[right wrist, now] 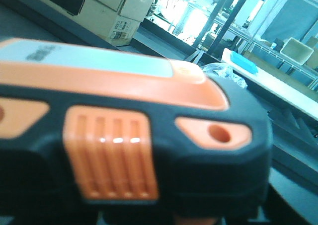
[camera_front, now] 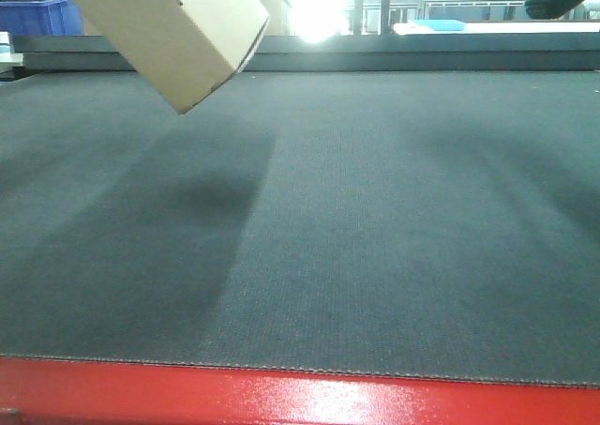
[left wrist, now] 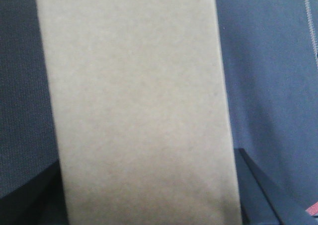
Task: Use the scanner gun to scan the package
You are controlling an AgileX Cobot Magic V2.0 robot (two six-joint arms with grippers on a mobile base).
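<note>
In the front-facing view the package (camera_front: pixel 169 31) hangs in the air at about 11 o'clock. It is tilted, one corner pointing down, and it is clear of the dark grey tabletop (camera_front: pixel 394 237). Its soft shadow lies on the mat below. The left wrist view is almost filled by one plain tan face of that box. The left tool (left wrist: pixel 149 200) is clamped on it, with a dark finger (left wrist: pixel 261 190) at 5 o'clock pressed to the box's side and another at 7 o'clock.

The scanner gun (right wrist: pixel 129 150) crowds the right wrist view, with an orange top band, a ribbed orange panel and a black body, all slightly blurred. It hides most of the right tool, but that tool is closed on the gun. Behind the gun, at 11 o'clock, stand stacked cardboard boxes (right wrist: pixel 112 9).

A red edge (camera_front: pixel 281 397) borders the near side of the tabletop at 6 o'clock. A blue crate (camera_front: pixel 37 17) sits beyond the far side at 10 o'clock.
</note>
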